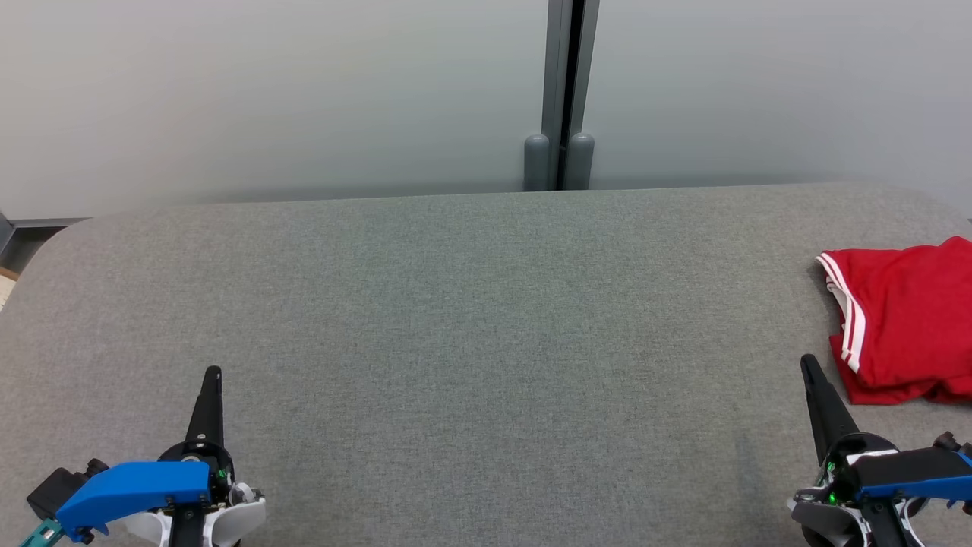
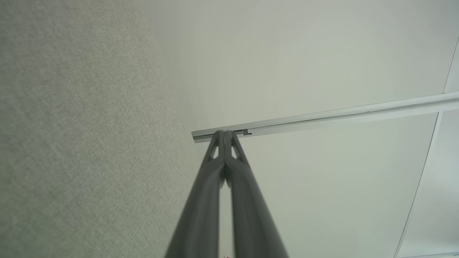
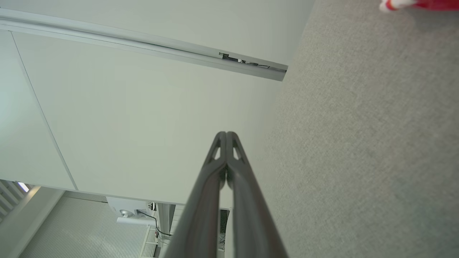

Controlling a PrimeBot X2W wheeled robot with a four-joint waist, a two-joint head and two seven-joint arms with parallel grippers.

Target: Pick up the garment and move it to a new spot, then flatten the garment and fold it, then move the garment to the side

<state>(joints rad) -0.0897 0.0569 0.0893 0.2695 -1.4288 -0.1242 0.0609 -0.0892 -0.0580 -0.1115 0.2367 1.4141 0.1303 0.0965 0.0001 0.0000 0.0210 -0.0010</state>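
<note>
- Red cloth with white stripes: the garment lies in rough layers at the right edge of the grey desk, partly cut off by the head view's border.
- The right tool hangs near the garment's lower-left corner, not touching it, fingers pressed together and empty.
- The left tool is well apart, fingers also pressed together, holding nothing.
- The garment is probably light, limp and slack, so it should sag and unfold when lifted. The striped hem nearest the right tool looks the best pinch, through all layers.
</note>
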